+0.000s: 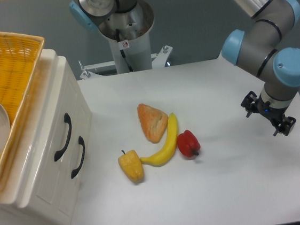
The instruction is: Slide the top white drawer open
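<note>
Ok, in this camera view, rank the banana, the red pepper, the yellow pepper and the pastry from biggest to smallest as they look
1. Banana, longest by far.
2. Pastry.
3. Yellow pepper and red pepper look about alike; the yellow one lies slightly nearer the camera, so I won't rank them.

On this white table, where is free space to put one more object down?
Bare patches: between the glossy white cabinet and the yellow pepper; between the red pepper and the pincer; along the near table edge. Crowded: the middle, where the banana and pastry lie.
</note>
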You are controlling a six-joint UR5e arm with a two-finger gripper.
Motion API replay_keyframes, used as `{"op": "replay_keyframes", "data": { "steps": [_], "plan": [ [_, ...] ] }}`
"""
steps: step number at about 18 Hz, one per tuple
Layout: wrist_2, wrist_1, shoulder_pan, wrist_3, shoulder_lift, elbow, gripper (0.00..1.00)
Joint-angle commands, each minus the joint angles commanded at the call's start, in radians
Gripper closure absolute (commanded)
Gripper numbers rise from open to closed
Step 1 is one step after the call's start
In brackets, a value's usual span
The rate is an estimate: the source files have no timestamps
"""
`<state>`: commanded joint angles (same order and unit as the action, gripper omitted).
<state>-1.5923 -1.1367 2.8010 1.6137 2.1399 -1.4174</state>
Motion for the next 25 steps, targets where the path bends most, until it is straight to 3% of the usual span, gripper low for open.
{"op": "replay_keyframes", "data": {
  "steps": [16,20,25],
  "plan": [
    [-0.005,0.002,-0.044,-0.063,-0.025,-0.032,0.0],
    [-0.008,-0.002,-0.067,-0.159,-0.075,-0.07,0.0],
    [-0.009,-0.052,-0.126,-0.313,-0.159,-0.124,0.0]
  ]
}}
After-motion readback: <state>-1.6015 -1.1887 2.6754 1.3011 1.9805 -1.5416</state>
